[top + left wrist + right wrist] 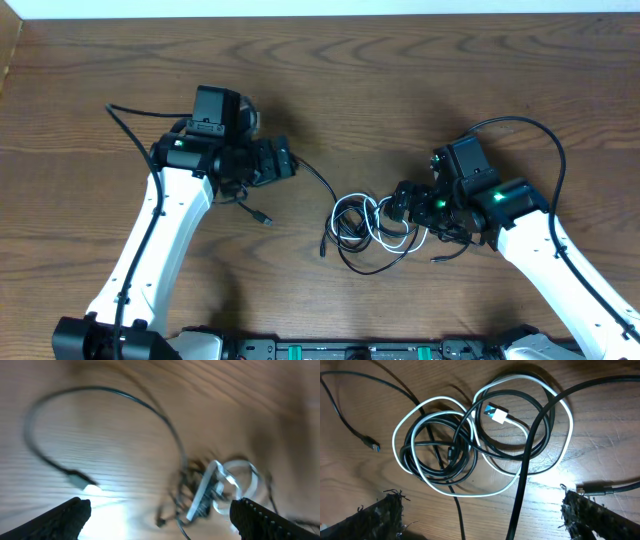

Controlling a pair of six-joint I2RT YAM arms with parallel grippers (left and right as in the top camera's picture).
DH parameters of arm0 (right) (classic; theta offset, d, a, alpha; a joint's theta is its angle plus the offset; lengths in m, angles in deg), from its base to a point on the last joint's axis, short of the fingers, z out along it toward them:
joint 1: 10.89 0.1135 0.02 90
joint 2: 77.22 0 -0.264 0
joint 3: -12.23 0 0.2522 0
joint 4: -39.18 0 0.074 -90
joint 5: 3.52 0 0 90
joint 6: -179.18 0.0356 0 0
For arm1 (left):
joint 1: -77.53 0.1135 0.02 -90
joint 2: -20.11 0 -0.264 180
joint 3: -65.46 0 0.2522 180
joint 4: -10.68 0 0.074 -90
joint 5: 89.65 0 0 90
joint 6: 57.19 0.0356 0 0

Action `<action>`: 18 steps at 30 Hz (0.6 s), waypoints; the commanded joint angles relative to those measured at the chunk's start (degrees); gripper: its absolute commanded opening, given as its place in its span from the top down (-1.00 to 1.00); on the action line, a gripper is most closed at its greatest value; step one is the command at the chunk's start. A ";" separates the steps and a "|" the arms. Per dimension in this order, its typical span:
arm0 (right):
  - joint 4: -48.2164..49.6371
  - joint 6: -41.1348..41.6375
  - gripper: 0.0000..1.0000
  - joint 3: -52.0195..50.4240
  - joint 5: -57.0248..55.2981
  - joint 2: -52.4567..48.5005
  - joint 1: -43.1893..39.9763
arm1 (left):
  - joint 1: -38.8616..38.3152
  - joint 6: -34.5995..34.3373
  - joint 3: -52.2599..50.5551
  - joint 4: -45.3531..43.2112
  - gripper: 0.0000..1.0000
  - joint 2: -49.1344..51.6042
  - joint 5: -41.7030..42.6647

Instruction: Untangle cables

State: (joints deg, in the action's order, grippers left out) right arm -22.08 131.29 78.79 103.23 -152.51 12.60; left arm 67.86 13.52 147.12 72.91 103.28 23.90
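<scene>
I think I am at the very start: the cables [372, 228] lie in one knotted pile on the bench [320, 70], nearer the right arm [540, 240], and nothing is pulled free yet. The right fingers [597, 520] are spread wide and hold nothing; they sit just beside the pile and look straight at it. The left fingers [67, 519] are spread wide and empty too, well apart from the pile, and that wrist view is blurry. A white cable [396, 440] makes two big loops, and the black cables [467, 452] are wound in rings through it. The white plug [497, 414], with a blue bit inside, lies on top inside one loop. One black strand [162, 414] runs out toward the left arm [160, 220], and its plug end [77, 479] lies loose on the bench. Next I would pick an end that is easy to reach, like the white plug, close the right fingers on it and pull slowly while the left fingers hold the pile down. I must grab one strand only, or the knot could get tighter. I can read no words, names or labels on any cable or plug
</scene>
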 commanded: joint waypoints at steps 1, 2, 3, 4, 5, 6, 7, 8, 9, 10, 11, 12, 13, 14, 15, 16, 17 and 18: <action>-0.07 0.68 -0.99 0.44 0.28 0.00 -0.15 | -1.11 4.48 -0.52 -0.20 -0.89 0.44 6.58; -0.07 0.68 -0.98 0.44 0.28 0.00 -0.15 | -1.57 3.54 -0.52 -0.15 -0.89 0.68 5.46; -0.07 0.68 -0.99 0.44 0.31 0.00 -0.15 | -2.03 2.21 -0.52 -0.11 -0.89 0.90 4.68; -0.07 0.68 -0.99 0.44 0.28 0.00 -0.15 | -2.58 0.83 -0.52 -0.15 -0.88 1.29 4.00; -0.07 0.68 -0.99 0.44 0.31 0.00 -0.15 | -3.17 0.04 -0.52 -0.20 -0.87 1.79 3.63; -0.07 0.68 -0.99 0.44 0.31 0.00 -0.15 | -3.78 -0.55 -0.52 -0.13 -0.82 2.45 3.02; -0.07 0.68 -0.99 0.44 0.28 0.00 -0.15 | -4.44 -1.40 -0.52 0.33 -0.82 3.13 2.05; -0.07 0.68 -0.99 0.44 0.28 0.00 -0.15 | -4.96 -1.90 -0.52 0.83 -0.81 3.80 1.31; -0.07 0.68 -0.98 0.44 0.28 0.00 -0.15 | -5.66 -2.05 -0.52 1.64 -0.80 4.76 1.20; -0.07 0.68 -0.99 0.44 0.28 0.00 -0.15 | -6.19 -2.05 -0.52 2.21 -0.77 5.49 1.36; -0.07 0.68 -0.98 0.44 0.28 0.00 -0.15 | -6.93 -2.08 -0.52 2.99 -0.73 6.34 1.68; -0.07 0.68 -0.98 0.44 0.28 0.00 -0.15 | -7.76 -1.99 -0.52 3.93 -0.69 7.15 2.58; -0.07 0.68 -0.99 0.44 0.28 0.00 -0.15 | -8.37 -1.99 -0.52 4.66 -0.63 7.67 3.30; -0.07 0.68 -0.99 0.44 0.28 0.00 -0.15 | -9.16 -1.88 -0.52 5.42 -0.61 8.20 4.39; -0.07 0.68 -0.98 0.44 0.28 0.00 -0.15 | -10.01 -1.46 -0.52 6.01 -0.61 8.61 5.44; -0.07 0.68 -0.99 0.44 0.28 0.00 -0.15 | -10.84 -0.55 -0.52 6.36 -0.61 8.96 6.64; -0.07 0.68 -0.99 0.44 0.28 0.00 -0.15 | -11.74 0.52 -0.52 6.73 -0.61 9.20 7.72; -0.07 0.68 -0.99 0.44 0.28 0.00 -0.15 | -12.70 1.31 -0.52 7.19 -0.61 9.35 8.00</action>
State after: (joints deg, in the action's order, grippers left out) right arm -22.08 131.29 78.77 103.23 -152.51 12.60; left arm 57.17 12.32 147.08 79.14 112.38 28.71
